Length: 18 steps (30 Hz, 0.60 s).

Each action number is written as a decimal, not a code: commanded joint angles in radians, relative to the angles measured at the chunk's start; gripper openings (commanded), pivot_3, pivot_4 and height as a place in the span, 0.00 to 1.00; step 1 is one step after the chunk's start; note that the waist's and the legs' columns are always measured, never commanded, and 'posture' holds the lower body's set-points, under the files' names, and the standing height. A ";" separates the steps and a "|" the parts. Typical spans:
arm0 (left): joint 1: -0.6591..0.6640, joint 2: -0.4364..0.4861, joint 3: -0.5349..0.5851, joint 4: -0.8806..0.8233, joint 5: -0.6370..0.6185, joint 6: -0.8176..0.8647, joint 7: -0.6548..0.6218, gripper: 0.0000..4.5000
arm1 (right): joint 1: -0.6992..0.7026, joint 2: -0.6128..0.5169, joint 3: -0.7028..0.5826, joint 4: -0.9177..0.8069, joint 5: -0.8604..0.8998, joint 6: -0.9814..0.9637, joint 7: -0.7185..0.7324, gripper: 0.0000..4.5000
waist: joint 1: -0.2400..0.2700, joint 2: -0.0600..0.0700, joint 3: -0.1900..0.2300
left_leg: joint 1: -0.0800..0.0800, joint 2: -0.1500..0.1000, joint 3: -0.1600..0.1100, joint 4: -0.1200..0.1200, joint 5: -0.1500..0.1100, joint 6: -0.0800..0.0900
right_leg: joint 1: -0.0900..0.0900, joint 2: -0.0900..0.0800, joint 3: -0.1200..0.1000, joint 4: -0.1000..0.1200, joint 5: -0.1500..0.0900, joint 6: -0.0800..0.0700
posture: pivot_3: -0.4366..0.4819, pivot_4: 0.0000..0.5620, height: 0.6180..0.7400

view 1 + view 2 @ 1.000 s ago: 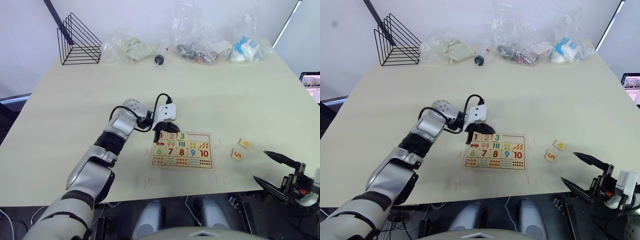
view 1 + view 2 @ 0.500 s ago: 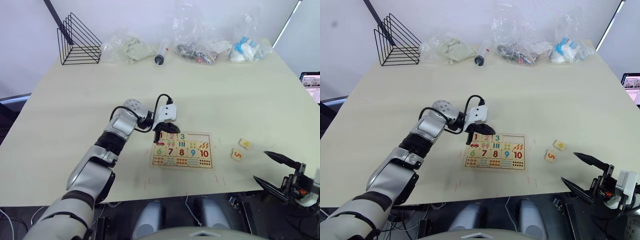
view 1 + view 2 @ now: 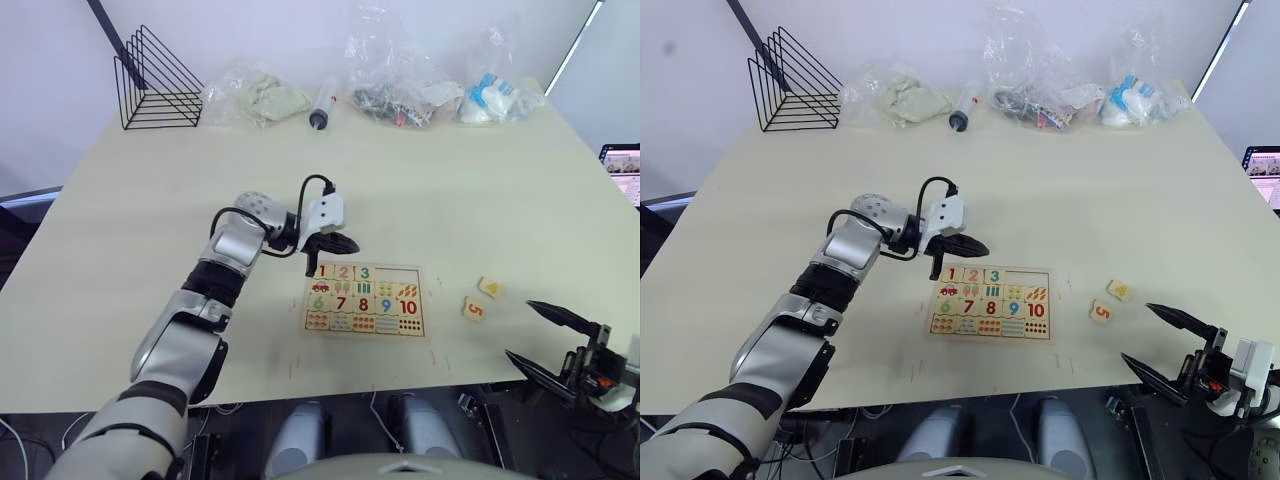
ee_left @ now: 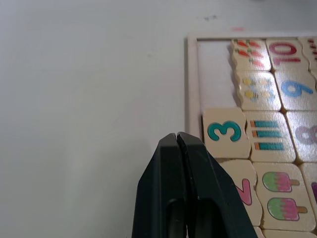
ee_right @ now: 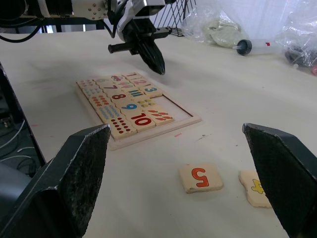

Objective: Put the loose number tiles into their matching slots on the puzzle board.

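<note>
The puzzle board lies on the table near its front middle. Tiles 1, 2 and 3 sit in its top row, and the two slots to their right show bare wood. Two loose number tiles lie on the table right of the board: the yellow 4 and the red 5. My left gripper is shut with nothing in it and hangs just past the board's far left corner, above the table. My right gripper is open and empty off the table's front right edge, short of both tiles.
Along the back edge stand a black wire rack, a syringe and several clear plastic bags. A wide stretch of bare tabletop lies between them and the board.
My left gripper has pulled back from over tile 1 to just beyond the board's far left corner. The right arm and the two loose tiles have not moved.
</note>
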 commanded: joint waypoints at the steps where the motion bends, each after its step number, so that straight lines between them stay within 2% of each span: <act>1: 0.033 0.020 0.078 -0.095 -0.082 0.029 0.003 0.01 | 0.000 -0.006 -0.011 -0.015 0.007 -0.011 -0.003 1.00 | -0.001 0.000 0.000 | 0.000 0.000 0.000 0.000 0.000 0.000 | 0.000 0.000 0.000 0.000 0.000 0.000 | 0.48 0.27 1.00; 7: 0.158 0.071 0.202 -0.300 -0.216 0.248 0.065 0.01 | -0.009 -0.017 -0.024 -0.001 0.013 0.020 -0.031 1.00 | -0.002 0.000 0.000 | 0.000 0.000 -0.003 0.000 0.000 0.000 | 0.000 0.000 0.001 0.000 0.000 0.000 | 0.48 0.27 1.00; 18: 0.393 0.136 0.414 -0.516 -0.393 0.387 0.206 0.01 | -0.048 -0.061 -0.021 0.002 -0.008 0.107 -0.101 1.00 | -0.002 0.001 0.000 | 0.001 0.001 -0.005 -0.001 0.001 -0.002 | 0.000 -0.001 0.001 0.002 0.000 0.000 | 0.48 0.27 1.00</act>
